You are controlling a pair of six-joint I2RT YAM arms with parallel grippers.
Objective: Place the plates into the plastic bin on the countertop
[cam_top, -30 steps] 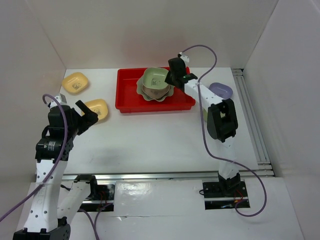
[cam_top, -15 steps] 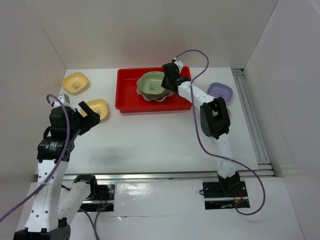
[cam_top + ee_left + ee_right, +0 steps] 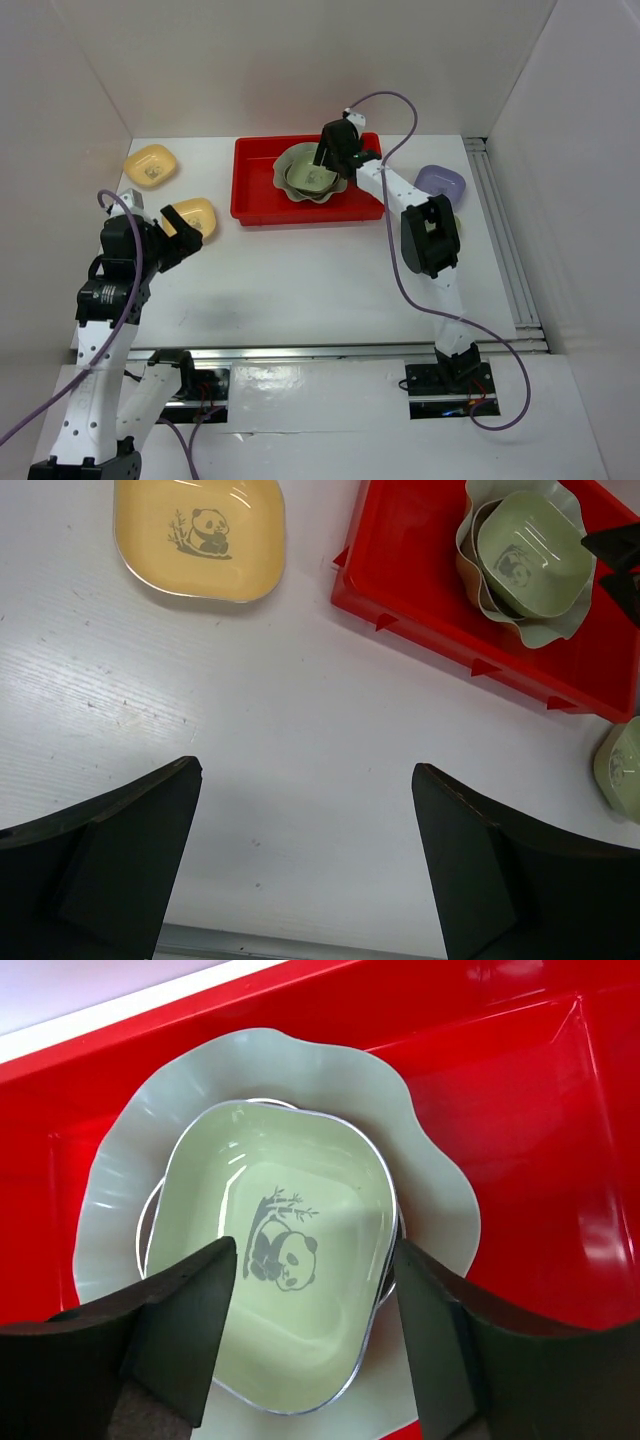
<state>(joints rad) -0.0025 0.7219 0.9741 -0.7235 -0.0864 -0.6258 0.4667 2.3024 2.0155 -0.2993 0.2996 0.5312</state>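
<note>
While light green dish [image 3: 270, 1250] sits nested in scalloped dish [image 3: 430, 1190] inside red bin [image 3: 520, 1110], right gripper [image 3: 312, 1250] straddles its rim, jaws apart: rise straight, clear rims. Left gripper [image 3: 305, 780] spread, yellow dish [image 3: 200, 530] ahead.

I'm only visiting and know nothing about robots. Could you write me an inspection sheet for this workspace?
Surface: white countertop, flat.
Job's things: red plastic bin holds the scalloped dish with the light green dish stacked in it; the far yellow dish, near yellow dish and lavender dish lie outside it.
Clutter: nothing seen.
Grippers: right gripper open, jaws either side of the light green dish's rim; left gripper open, empty.
Cables: purple cables loop off both arms.
Surroundings: white walls on three sides.
</note>
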